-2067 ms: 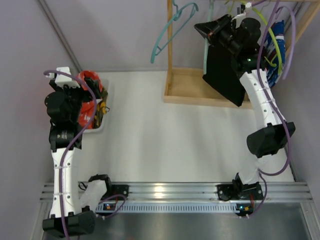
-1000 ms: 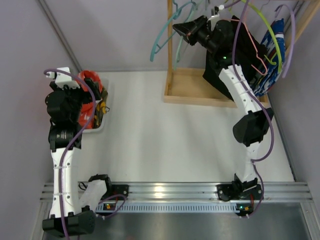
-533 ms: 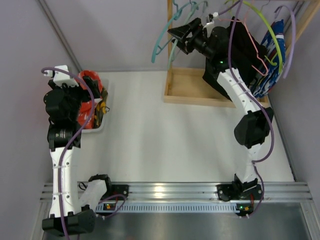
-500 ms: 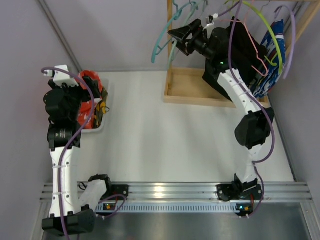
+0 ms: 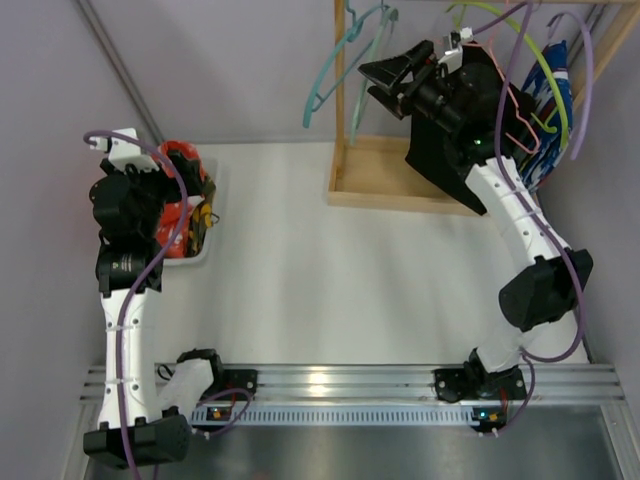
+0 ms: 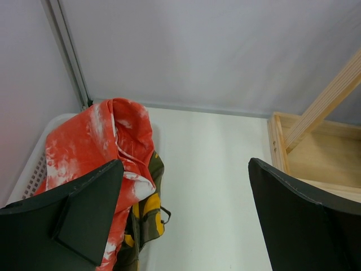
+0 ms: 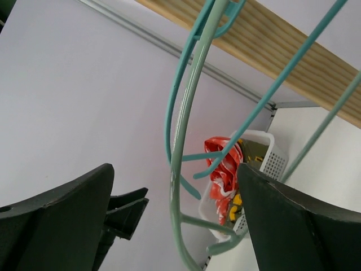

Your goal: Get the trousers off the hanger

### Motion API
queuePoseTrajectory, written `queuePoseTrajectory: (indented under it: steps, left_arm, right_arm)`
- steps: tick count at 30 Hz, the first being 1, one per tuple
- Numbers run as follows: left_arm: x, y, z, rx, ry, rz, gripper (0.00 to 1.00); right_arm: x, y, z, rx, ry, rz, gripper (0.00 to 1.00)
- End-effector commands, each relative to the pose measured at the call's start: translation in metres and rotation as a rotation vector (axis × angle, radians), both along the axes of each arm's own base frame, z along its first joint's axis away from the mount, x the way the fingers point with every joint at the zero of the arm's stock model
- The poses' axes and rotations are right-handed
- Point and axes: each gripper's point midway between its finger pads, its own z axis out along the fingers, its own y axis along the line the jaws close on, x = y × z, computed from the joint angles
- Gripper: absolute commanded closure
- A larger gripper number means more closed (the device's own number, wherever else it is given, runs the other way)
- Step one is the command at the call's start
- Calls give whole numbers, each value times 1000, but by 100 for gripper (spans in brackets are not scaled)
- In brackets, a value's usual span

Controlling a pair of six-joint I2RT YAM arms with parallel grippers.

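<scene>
- Teal hanger [image 7: 176, 158] is framed between the wide, empty right jaws.
- Black trousers [image 5: 436, 165], behind those jaws, are best gripped low.
- Left jaws are spread wide.

White links and black joint housings on left arm [image 5: 125, 320] and right arm [image 5: 515, 205]. Purple cables [image 5: 125, 420] alongside. Black wedge-shaped fingers [image 6: 299, 220].

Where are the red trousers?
The red trousers lie in the white basket at the table's far left in the top view, touching the camouflage pair, under the open left fingers.
</scene>
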Motion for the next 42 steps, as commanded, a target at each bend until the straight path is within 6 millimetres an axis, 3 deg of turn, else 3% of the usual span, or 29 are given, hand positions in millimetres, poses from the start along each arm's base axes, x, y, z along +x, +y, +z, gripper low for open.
queuePoseTrajectory:
  steps: [1,5,7,8,9,12,17,22,23,28,36,42]
  left_arm:
    - [-4,-2,20,-13,-58,0,1]
    - [-4,-3,20,-10,-70,-8,1]
    - [-4,-6,19,-10,-68,-25,1]
    - [-3,-8,20,-9,-69,-37,1]
    - [-2,-11,19,-6,-68,-57,1]
    - [-2,-28,18,-8,-70,-153,1]
    - [8,-48,9,21,-45,-213,1]
    - [13,-97,2,101,-38,-325,1]
    - [13,-111,0,101,-34,-368,1]
    - [16,-132,-1,121,-32,-426,1]
    - [2,-170,-8,122,-27,-584,2]
    - [4,-175,-11,151,-26,-584,1]
  right_arm:
    - [-16,-24,21,-24,-70,-49,8]
    - [-27,-41,15,-67,-63,-96,2]
    - [-41,-49,25,-97,-119,-111,1]
    - [-46,-51,14,-136,-114,-106,1]
    - [-58,-54,21,-149,-152,-103,1]
    - [-74,-58,16,-259,-231,-84,1]
    - [-106,-76,27,-423,-395,-115,0]
    - [-120,-109,40,-537,-449,-143,1]
    - [-119,-114,40,-540,-442,-139,1]
    - [-100,-172,43,-552,-404,-218,1]
    - [-61,-222,48,-590,-391,-337,1]
    - [-22,-243,39,-614,-375,-403,4]
